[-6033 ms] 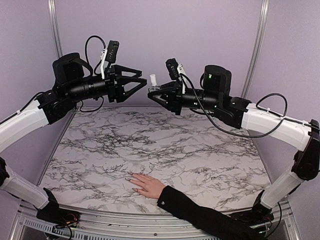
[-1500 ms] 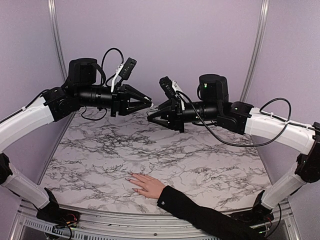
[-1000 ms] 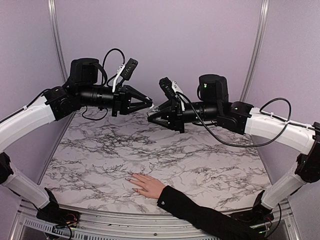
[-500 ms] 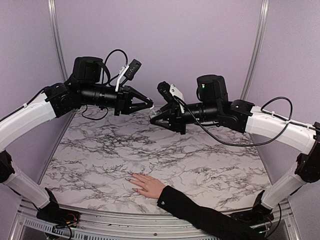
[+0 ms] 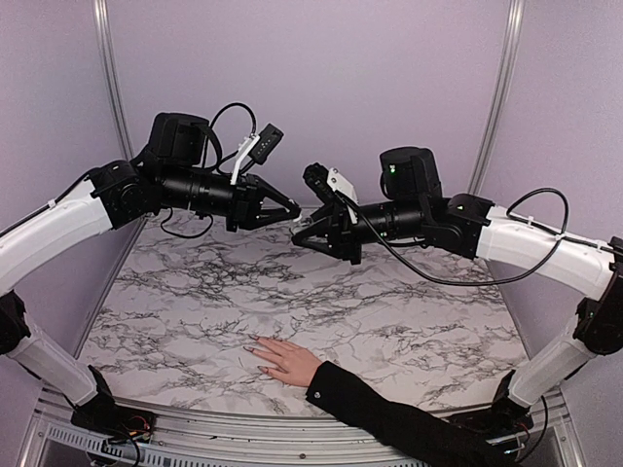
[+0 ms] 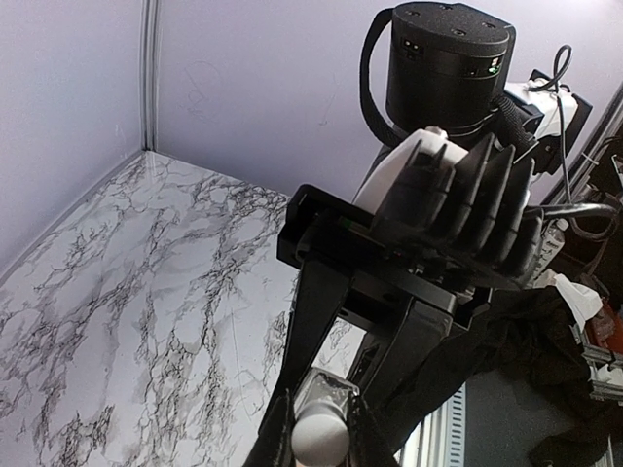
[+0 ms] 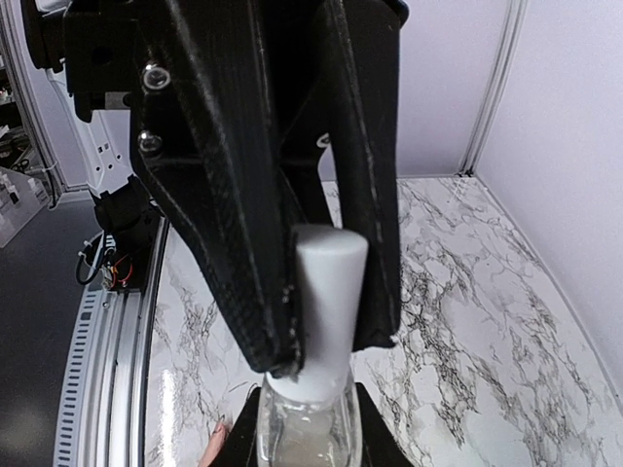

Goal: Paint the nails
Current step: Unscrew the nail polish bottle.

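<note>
A small clear glass polish bottle [image 7: 307,433] with a white cap [image 7: 329,292] hangs in the air between both arms, above the far part of the table. My right gripper [image 5: 298,233] is shut on the glass body [image 6: 329,394]. My left gripper [image 5: 294,212] is shut on the cap [image 6: 321,440], its black fingers [image 7: 243,243] reaching down over it. A pale hand [image 5: 287,360] with a black sleeve [image 5: 389,413] lies flat near the front edge, well below and in front of both grippers. The nails [image 5: 251,341] are tiny specks at the fingertips.
The marble-patterned table [image 5: 389,292] is walled by lilac panels at the back and sides. A metal rail [image 5: 243,428] runs along the near edge, with the arm bases at both front corners. Cables loop off both wrists.
Six seconds ago the left gripper stood open, apart from the bottle; now it grips the cap. Over the last second both grippers stayed joined at the bottle, and the right wrist rolled and dipped slightly.
</note>
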You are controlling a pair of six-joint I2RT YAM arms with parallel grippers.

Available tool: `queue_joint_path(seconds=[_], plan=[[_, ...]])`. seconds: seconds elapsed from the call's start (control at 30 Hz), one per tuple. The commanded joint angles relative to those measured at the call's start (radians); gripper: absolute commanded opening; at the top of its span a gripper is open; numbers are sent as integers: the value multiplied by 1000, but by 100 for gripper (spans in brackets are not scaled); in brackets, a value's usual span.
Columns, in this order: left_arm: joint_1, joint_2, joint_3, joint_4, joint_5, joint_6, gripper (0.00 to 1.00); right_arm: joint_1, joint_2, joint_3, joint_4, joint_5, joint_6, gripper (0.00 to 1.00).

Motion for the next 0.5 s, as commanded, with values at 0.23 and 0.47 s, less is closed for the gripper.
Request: queue_joint_path(seconds=[0.23,0.47], plan=[[-9,-8,58,-41,-71,57,0,12,28,67,-47,79,-18,0],[-10,-5,56,-51,-69,67,0,13,36,73,-54,82,-25,0]])
